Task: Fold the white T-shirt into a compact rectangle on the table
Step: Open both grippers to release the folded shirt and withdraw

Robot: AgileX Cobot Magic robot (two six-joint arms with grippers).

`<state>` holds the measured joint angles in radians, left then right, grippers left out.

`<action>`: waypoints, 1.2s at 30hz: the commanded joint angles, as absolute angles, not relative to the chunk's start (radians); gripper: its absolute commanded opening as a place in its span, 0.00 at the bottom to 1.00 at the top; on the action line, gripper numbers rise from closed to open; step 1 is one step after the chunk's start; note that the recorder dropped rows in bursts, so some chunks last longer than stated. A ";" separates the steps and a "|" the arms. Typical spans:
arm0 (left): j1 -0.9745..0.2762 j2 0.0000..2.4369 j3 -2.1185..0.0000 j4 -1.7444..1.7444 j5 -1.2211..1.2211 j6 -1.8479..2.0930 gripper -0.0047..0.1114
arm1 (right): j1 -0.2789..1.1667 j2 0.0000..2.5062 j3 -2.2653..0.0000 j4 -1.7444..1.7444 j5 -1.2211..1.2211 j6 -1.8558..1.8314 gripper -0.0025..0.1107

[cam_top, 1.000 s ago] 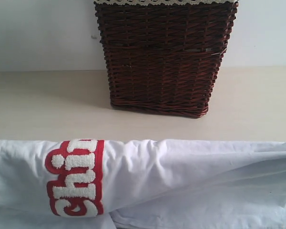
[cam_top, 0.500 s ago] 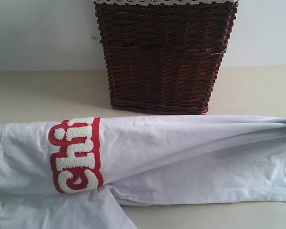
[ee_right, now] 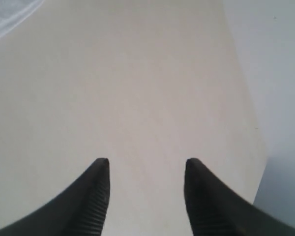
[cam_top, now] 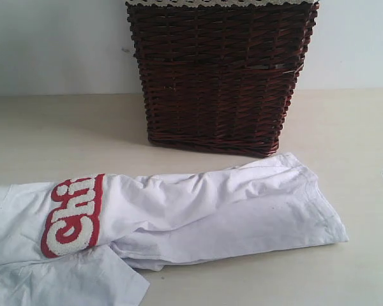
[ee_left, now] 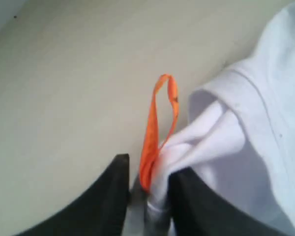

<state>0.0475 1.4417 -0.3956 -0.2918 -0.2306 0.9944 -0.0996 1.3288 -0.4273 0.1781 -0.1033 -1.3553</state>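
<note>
**White tee lying in a long band in front of the basket**

The table (cam_top: 64,134) is spreading pale and broad under everything. The wicker basket (cam_top: 220,76) is standing at twelve o'clock, at the back. The white T-shirt (cam_top: 223,210) is lying on the table as a long folded band, running from eight o'clock toward four (its far corner ending just beside the basket's base). Its red band of lettering (cam_top: 73,217) is sitting at eight. The right gripper (ee_right: 146,162) is hovering over bare table, jaws spread, nothing between them. The left gripper (ee_left: 152,164) is opening to let go of bunched white cloth, with the orange neck tag (ee_left: 148,137) looping out from between its fingers.
</note>
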 commanded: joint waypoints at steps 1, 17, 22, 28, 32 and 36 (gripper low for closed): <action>0.049 1.455 -0.395 -0.269 -0.320 0.978 0.65 | -0.104 1.321 -0.424 0.189 -0.154 -1.356 0.48; 0.049 1.224 -0.399 -0.149 -0.503 0.823 0.94 | -0.104 1.110 -0.426 0.191 0.179 -1.114 0.36; 0.049 1.031 -0.399 -0.147 -0.210 0.637 0.88 | -0.104 1.108 -0.426 0.257 0.328 -1.347 0.09; 0.062 0.685 -0.399 -0.256 -0.034 0.608 0.47 | -0.104 1.010 -0.426 0.424 0.246 -1.632 0.02; 0.062 0.467 -0.399 -0.438 0.035 0.537 0.20 | -0.104 0.830 -0.426 0.706 0.153 -1.594 0.02; 0.062 0.305 -0.399 -0.422 0.197 0.544 0.04 | -0.104 0.583 -0.426 1.004 0.151 -1.539 0.02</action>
<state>0.0581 0.3941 -0.3976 -0.4095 0.0856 0.5546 -0.1004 0.7294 -0.4273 0.8138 0.1663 -1.5764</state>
